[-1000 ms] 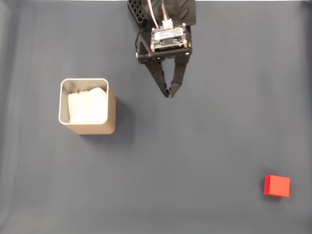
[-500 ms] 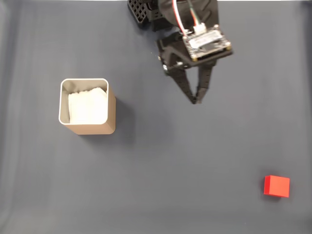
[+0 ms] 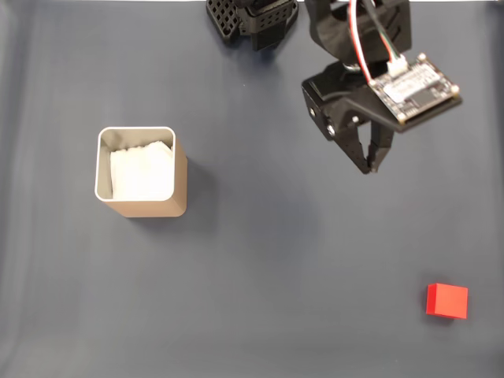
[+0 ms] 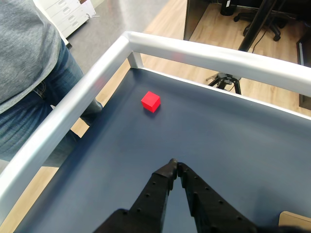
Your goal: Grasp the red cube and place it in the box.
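1. We are in the approach step: the gripper hangs above the dark mat in the upper right of the fixed view, its two black fingers drawn together tip to tip and holding nothing.

2. The red cube lies untouched on the mat near the lower right corner of the fixed view, well apart from the fingertips. In the wrist view we see the red cube ahead of the tips and a little to the left, close to the silver rail that edges the table (a person in a grey top and jeans stands just beyond that rail).

3. The box stands on the left side of the fixed view, upright, its white lining showing, far from both the cube and the gripper.

4. Nothing of the task is done yet, as we judge it: the cube is neither grasped nor moved.

5. The next move, in our judgement, calls for carrying the gripper out over the cube, parting the jaws wider than the cube, and lining them up with two opposite faces before lowering.

6. We would mind the rail, since the cube sits near that edge.
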